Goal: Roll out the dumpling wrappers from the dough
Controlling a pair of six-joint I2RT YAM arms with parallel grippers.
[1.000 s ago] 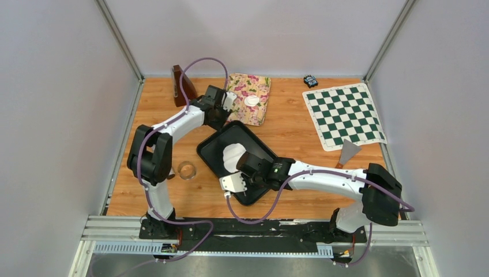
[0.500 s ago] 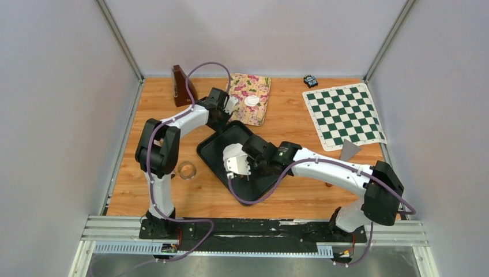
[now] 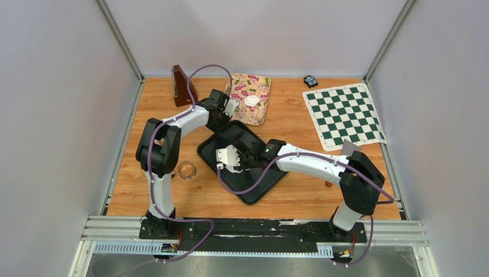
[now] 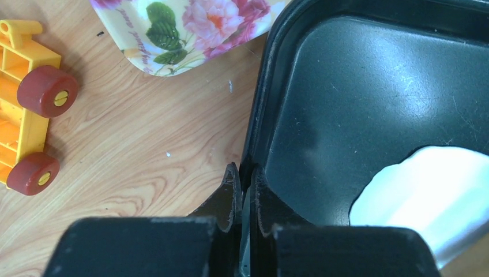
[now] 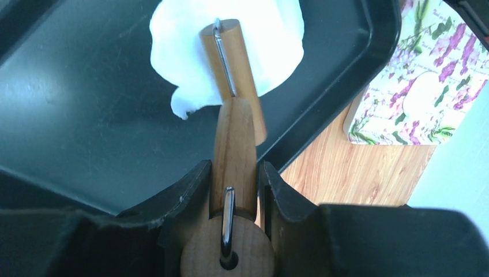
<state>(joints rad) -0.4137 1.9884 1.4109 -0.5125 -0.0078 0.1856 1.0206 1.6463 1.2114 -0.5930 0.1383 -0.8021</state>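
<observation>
A black tray (image 3: 260, 189) lies mid-table, and an irregular white dough sheet (image 5: 278, 36) rests in it, also seen in the left wrist view (image 4: 429, 193). My right gripper (image 5: 233, 173) is shut on the handle of a wooden roller (image 5: 235, 135), whose small far roll (image 5: 228, 55) lies on the dough. From above, that gripper (image 3: 245, 154) is over the tray's middle and hides the dough. My left gripper (image 4: 245, 179) is shut on the tray's rim (image 4: 260, 109), at the far left corner (image 3: 222, 119). One round white dumpling wrapper (image 3: 251, 100) lies on the floral plate (image 3: 258, 86).
A clear ring cutter (image 3: 186, 169) stands left of the tray. A brown wooden block (image 3: 180, 85) is at the back left, a chequered mat (image 3: 344, 115) at the right with a scraper (image 3: 348, 151) below it. A yellow toy car (image 4: 26, 98) lies beside the floral plate.
My right arm has moved forward over the tray, bringing the roller onto the dough. The left gripper's jaws have shut on the tray rim.
</observation>
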